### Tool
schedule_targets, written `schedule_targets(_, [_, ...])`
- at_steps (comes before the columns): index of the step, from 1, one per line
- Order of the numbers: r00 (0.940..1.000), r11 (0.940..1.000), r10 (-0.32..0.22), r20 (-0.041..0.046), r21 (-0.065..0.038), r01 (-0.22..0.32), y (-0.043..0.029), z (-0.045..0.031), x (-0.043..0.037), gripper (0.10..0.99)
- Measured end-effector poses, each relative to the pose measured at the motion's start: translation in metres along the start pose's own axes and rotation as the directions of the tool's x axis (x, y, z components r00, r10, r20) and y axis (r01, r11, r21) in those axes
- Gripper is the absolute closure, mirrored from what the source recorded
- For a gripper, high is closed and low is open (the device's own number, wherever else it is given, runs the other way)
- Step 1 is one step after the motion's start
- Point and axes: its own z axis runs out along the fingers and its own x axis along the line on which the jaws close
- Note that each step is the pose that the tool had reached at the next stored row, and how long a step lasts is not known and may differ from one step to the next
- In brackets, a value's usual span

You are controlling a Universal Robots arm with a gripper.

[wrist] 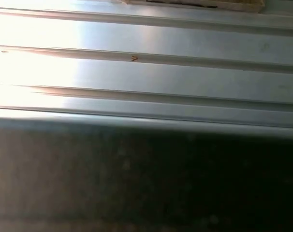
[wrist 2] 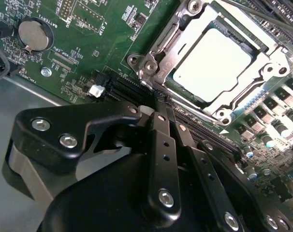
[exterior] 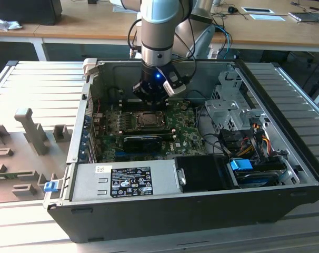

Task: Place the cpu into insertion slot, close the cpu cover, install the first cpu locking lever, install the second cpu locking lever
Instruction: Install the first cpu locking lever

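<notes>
The cpu (wrist 2: pixel 212 63), a flat silver-grey square, lies in the insertion slot (exterior: pixel 136 121) on the green motherboard (wrist 2: pixel 88 53). The cpu cover (wrist 2: pixel 255 79), a silver frame, lies flat over the chip's edges. A thin lever rod (wrist 2: pixel 270 17) runs along one side of the socket. In the second wrist view, my gripper (wrist 2: pixel 155 99) has its black fingers (wrist 2: pixel 162 145) drawn together, shut, with the tips at the socket's corner hinge. The exterior view has my gripper (exterior: pixel 148 104) low inside the open computer case, just behind the socket. I cannot tell if the tips touch anything.
A black finned card (exterior: pixel 143 139) sits in front of the socket, and a grey power supply (exterior: pixel 122 182) fills the case's front. A drive cage (exterior: pixel 230 108) and cables (exterior: pixel 243 142) crowd the exterior view's right. Grey fixtures (exterior: pixel 28 132) stand on the ribbed table. Near the gripper is a coin battery (wrist 2: pixel 34 35).
</notes>
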Motion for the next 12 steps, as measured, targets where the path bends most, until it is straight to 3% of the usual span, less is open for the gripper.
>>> schedule_targets(5, [1.0,1.0,0.0,-0.0004,0.001,0.0,0.0013,-0.0182,-0.0003,0.98])
schedule_targets(12, [1.0,1.0,0.0,-0.0004,0.002,0.0,-0.0029,-0.0191,-0.0001,0.98])
